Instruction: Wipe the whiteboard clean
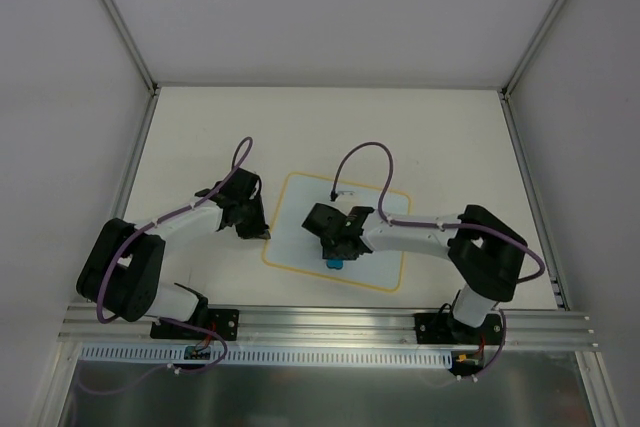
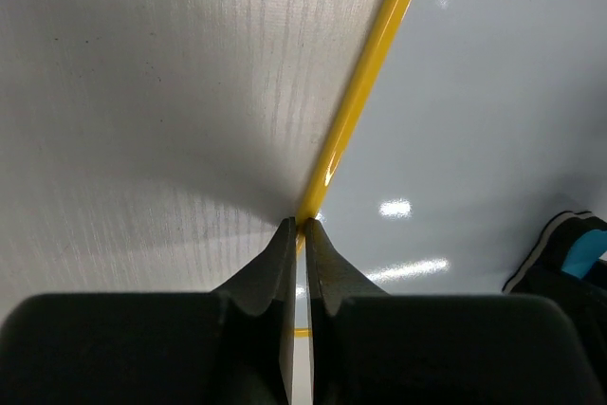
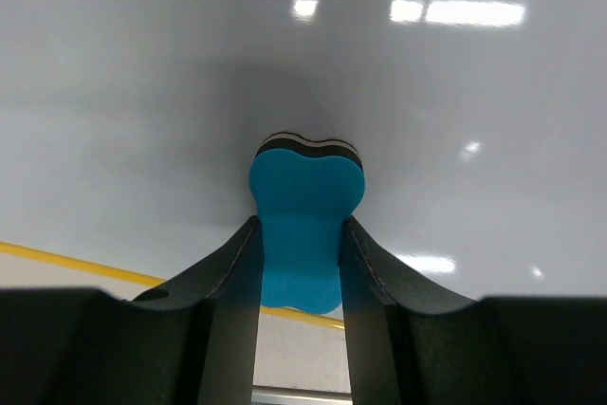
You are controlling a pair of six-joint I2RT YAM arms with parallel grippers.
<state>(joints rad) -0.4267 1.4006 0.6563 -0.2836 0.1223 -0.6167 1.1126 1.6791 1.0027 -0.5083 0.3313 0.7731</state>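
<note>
The whiteboard (image 1: 300, 219) lies flat in the middle of the table, pale with a yellow border, and I see no writing on it. My right gripper (image 1: 336, 255) is shut on the blue eraser (image 1: 335, 263) and holds it against the board near its front edge. In the right wrist view the eraser (image 3: 305, 225) is squeezed between the fingers (image 3: 228, 282), its dark felt face on the whiteboard (image 3: 142, 92). My left gripper (image 1: 258, 231) is shut and pressed on the board's left border; in the left wrist view its tips (image 2: 302, 227) meet over the yellow edge (image 2: 365, 73).
White walls with metal corner posts (image 1: 115, 17) enclose the table on three sides. A metal rail (image 1: 330, 325) carrying both arm bases runs along the near edge. Purple cables (image 1: 365, 162) loop above the arms. The eraser also shows at the right in the left wrist view (image 2: 580, 251).
</note>
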